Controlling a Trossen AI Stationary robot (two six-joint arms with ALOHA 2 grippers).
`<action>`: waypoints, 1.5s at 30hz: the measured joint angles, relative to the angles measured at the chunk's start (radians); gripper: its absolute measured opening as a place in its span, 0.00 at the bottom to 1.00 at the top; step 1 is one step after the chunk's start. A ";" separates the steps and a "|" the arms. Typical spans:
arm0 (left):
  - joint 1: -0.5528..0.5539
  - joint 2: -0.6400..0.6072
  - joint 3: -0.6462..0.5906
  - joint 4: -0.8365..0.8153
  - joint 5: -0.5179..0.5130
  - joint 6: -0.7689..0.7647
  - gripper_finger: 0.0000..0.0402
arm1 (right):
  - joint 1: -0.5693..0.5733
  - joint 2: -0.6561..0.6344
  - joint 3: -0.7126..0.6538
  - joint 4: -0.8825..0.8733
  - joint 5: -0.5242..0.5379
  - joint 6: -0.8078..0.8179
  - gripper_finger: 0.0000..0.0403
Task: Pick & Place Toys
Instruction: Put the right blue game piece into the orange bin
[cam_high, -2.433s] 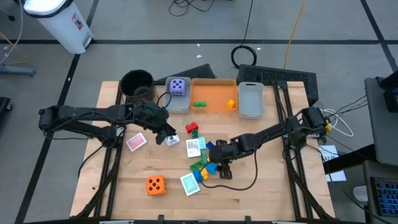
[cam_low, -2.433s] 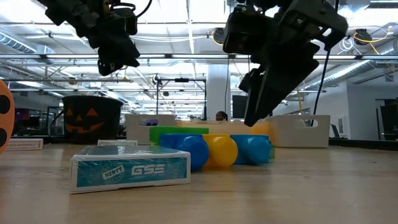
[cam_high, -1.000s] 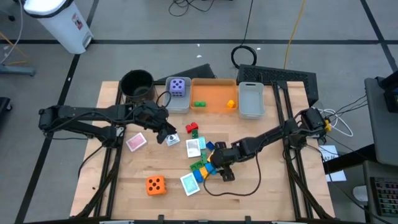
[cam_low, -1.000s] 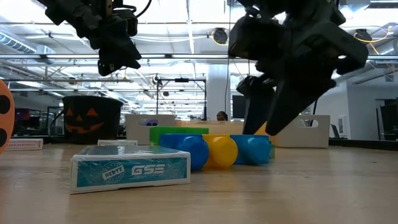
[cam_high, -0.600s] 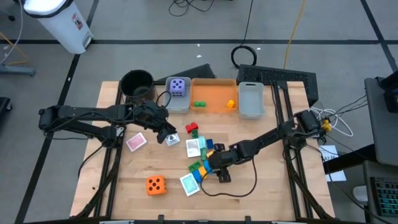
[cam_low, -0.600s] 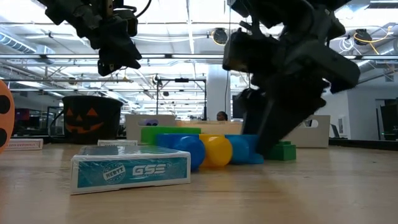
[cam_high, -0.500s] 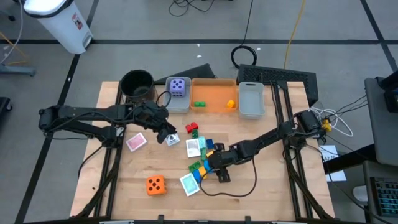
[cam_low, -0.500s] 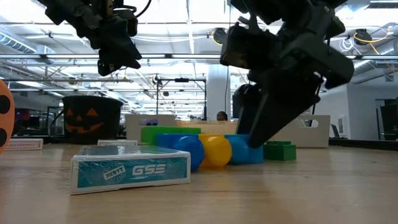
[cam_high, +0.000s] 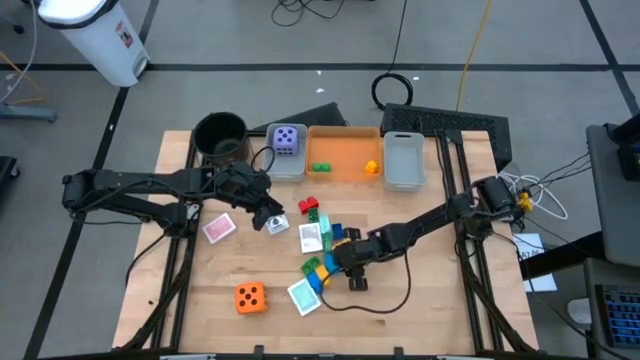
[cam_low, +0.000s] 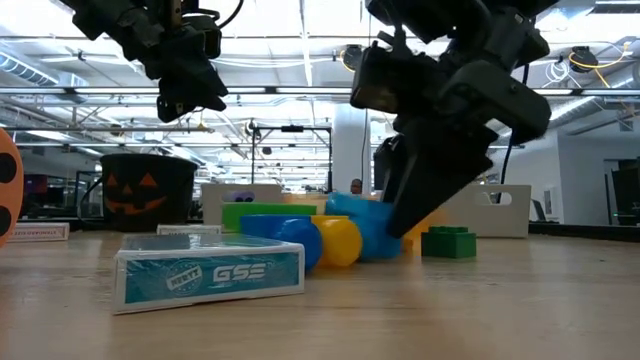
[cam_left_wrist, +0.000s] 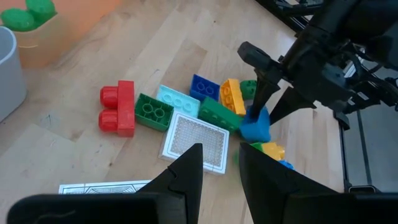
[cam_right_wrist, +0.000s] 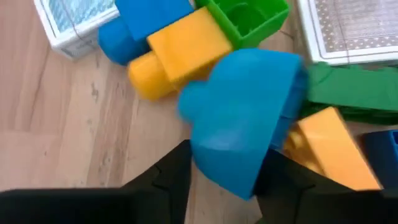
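Note:
My right gripper (cam_high: 338, 262) is shut on a blue brick (cam_right_wrist: 242, 124) in the pile of red, green, blue and yellow bricks (cam_high: 325, 255) at the table's middle. The hold also shows in the low view (cam_low: 362, 225) and the left wrist view (cam_left_wrist: 255, 127). My left gripper (cam_high: 270, 215) hangs only slightly open and empty above a white card (cam_high: 277, 224), left of the pile. The purple die (cam_high: 286, 139) sits in the left grey bin (cam_high: 288, 166). The orange die (cam_high: 250, 297) and a teal card box (cam_high: 304, 294) lie near the front. My right gripper pinches the blue brick between its two fingers, one finger (cam_right_wrist: 171, 174) on each of two opposite sides. The fingers point down, slanting in from the table's right. The brick is tilted and leans by a yellow brick (cam_low: 338, 240); whether its lower end still touches the table, I cannot tell.
At the far edge stand a round black pot (cam_high: 220, 135), an orange bin (cam_high: 345, 168) holding a green and a yellow brick, and a second grey bin (cam_high: 404, 160). A pink card (cam_high: 218, 228) lies at the left. A loose green brick (cam_low: 448, 242) lies right of the pile.
My right gripper has gone down into the pile and a little toward the table's left, and has taken hold of the blue brick at the end of the row. That brick has tipped and risen; the row has slid slightly left, and a green brick now shows behind it.

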 joint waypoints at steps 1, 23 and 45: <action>0.000 0.000 0.000 0.000 0.000 0.000 0.26 | -0.002 0.000 0.000 -0.002 -0.001 0.013 0.31; 0.000 0.000 0.000 0.000 0.000 0.006 0.26 | -0.027 -0.060 -0.001 0.021 -0.055 0.105 0.02; 0.000 0.000 0.000 0.489 0.018 0.026 0.31 | -0.191 -0.340 0.000 0.302 0.104 0.067 0.01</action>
